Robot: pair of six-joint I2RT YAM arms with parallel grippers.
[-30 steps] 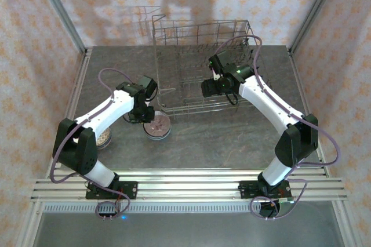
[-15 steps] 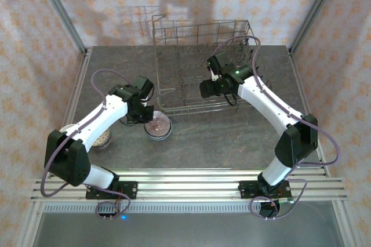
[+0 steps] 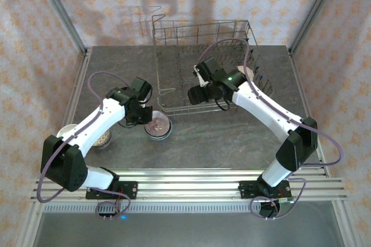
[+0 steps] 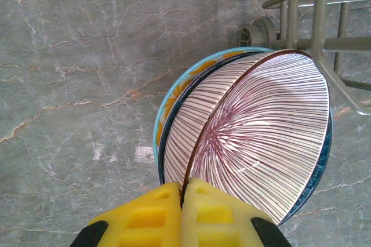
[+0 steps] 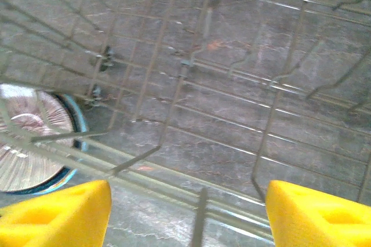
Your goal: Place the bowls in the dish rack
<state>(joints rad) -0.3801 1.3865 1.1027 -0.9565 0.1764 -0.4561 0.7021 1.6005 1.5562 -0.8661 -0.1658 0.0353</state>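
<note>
A white bowl with purple stripes point(image 4: 261, 142) tilts up out of a blue-and-orange bowl point(image 4: 167, 108) on the table. My left gripper point(image 4: 182, 192) is shut on its near rim. From above, this stack point(image 3: 157, 125) lies just in front of the dish rack point(image 3: 179, 73), with the left gripper point(image 3: 141, 118) at its left side. My right gripper point(image 3: 194, 95) hovers open over the rack's front left part. Its yellow fingers point(image 5: 58, 215) stand wide apart above the wires point(image 5: 191, 64), holding nothing. The striped bowl point(image 5: 23, 142) shows through the wires at the left.
More bowls point(image 3: 103, 138) sit at the left, partly under my left arm. A pale bowl point(image 3: 247, 72) shows inside the rack's right side beside my right arm. Rack feet and wires point(image 4: 319, 26) stand close to the right of the held bowl.
My left gripper has closed on the striped bowl's rim and tipped it up. My right arm has swung left across the rack, its jaws a little narrower.
</note>
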